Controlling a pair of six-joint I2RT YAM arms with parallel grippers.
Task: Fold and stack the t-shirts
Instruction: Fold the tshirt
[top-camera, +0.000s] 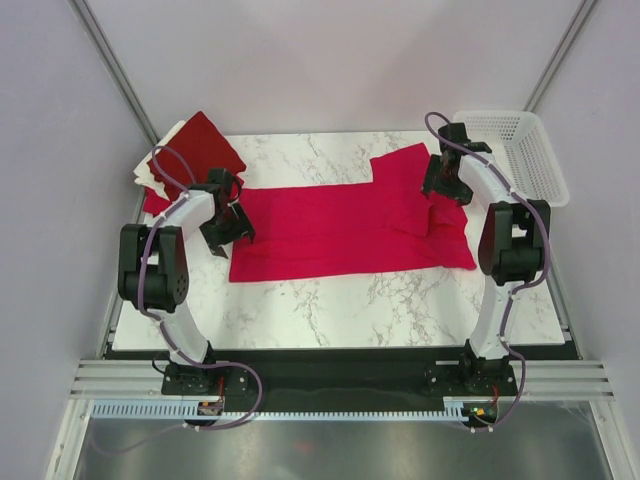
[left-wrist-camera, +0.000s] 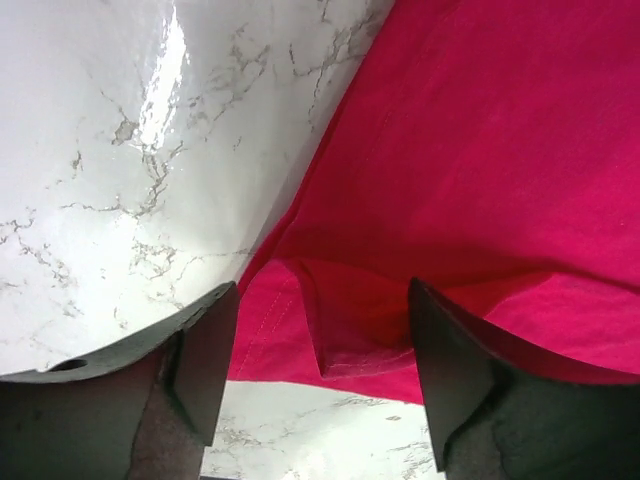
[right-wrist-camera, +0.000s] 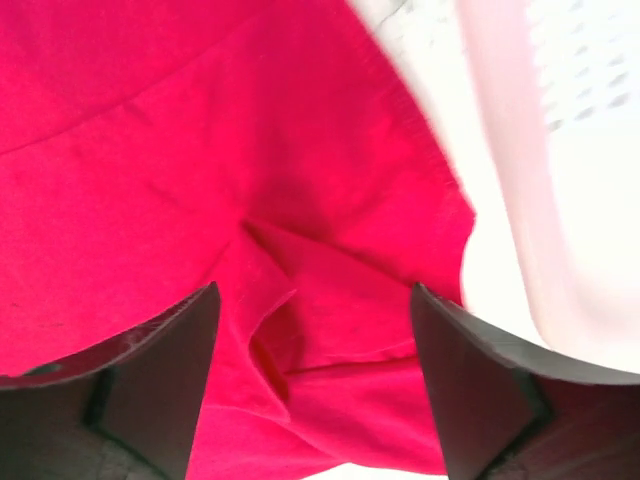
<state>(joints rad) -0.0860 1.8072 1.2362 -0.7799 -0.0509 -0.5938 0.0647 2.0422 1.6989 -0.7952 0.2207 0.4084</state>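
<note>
A bright crimson t-shirt (top-camera: 340, 225) lies spread across the middle of the marble table, its sleeves at the right end. My left gripper (top-camera: 232, 222) hangs open over its left hem edge; in the left wrist view a folded hem corner (left-wrist-camera: 345, 340) lies between the spread fingers (left-wrist-camera: 205, 360). My right gripper (top-camera: 445, 185) is open over the right end of the shirt; in the right wrist view rumpled crimson folds (right-wrist-camera: 300, 320) lie between its fingers (right-wrist-camera: 165, 385). A stack of folded shirts, dark red on cream (top-camera: 190, 155), lies at the back left.
A white lattice basket (top-camera: 520, 150) stands at the back right corner, just right of my right gripper, and shows in the right wrist view (right-wrist-camera: 560, 150). The marble table (top-camera: 340, 310) shows in front of the shirt. Grey walls enclose the back and sides.
</note>
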